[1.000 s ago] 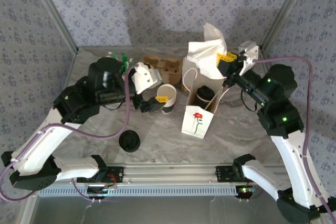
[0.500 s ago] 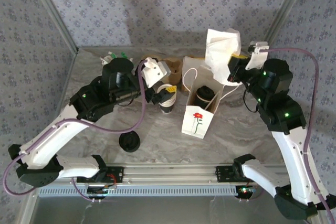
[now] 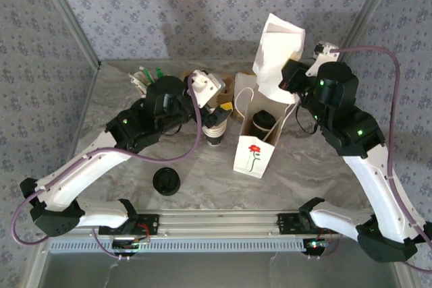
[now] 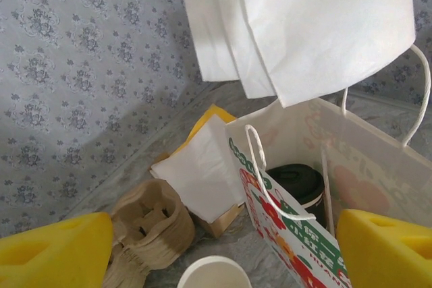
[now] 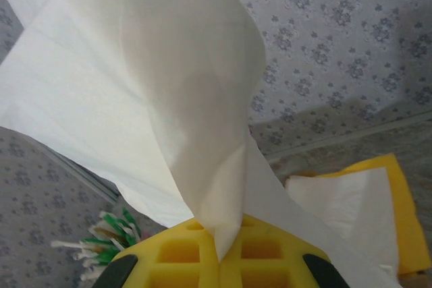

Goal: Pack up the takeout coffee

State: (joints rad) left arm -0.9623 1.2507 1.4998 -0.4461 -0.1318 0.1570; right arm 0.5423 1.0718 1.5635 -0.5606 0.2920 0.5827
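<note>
- You have one white paper bag with a red flower print (image 3: pixel 255 154).
- You have one small dark paper cup with a round black plastic lid (image 3: pixel 263 121).
- You have one loose flat black lid disc (image 3: pixel 166 181).
- You see one stack of lidless white paper cups (image 3: pixel 214 128); the number in it cannot be told.
- You see one hanging white paper napkin (image 3: pixel 277 48), its layers too overlapped to count, and one flat white napkin sheet (image 4: pixel 202 170).
- You have one yellow napkin tray (image 5: pixel 408 234).
- You see one cluster of brown moulded-pulp cup carriers (image 4: pixel 145 224); the number in it is unclear.
- You have one bunch of green and white stirrer sticks (image 3: pixel 148 75).
</note>
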